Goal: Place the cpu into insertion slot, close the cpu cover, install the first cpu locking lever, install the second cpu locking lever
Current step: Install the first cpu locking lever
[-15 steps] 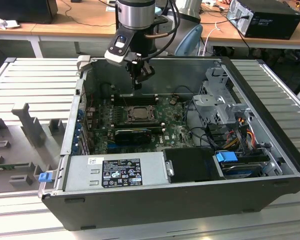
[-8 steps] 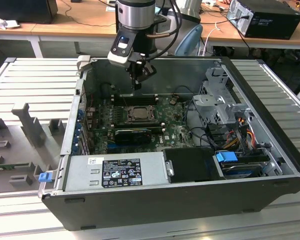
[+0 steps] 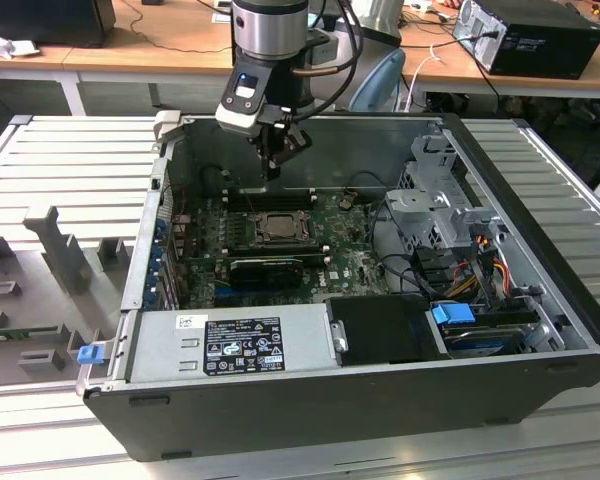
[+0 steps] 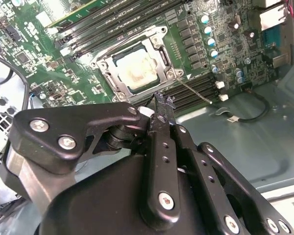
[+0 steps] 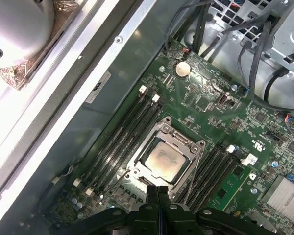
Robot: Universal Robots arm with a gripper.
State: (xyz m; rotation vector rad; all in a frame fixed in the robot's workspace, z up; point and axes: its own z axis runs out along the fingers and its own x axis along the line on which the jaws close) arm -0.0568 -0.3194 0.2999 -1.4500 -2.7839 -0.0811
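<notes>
Arm drops straight down over the far edge of the open computer case, which lies on the slatted worktop. Wrist is upright. Claw points down, clenched with its fingers pressed together, grasping nothing. It hangs above the green board, just beyond the socket on the far-wall side. Chip is seated in the socket, silvery face up. Metal frame cover is folded flat around it.
</notes>
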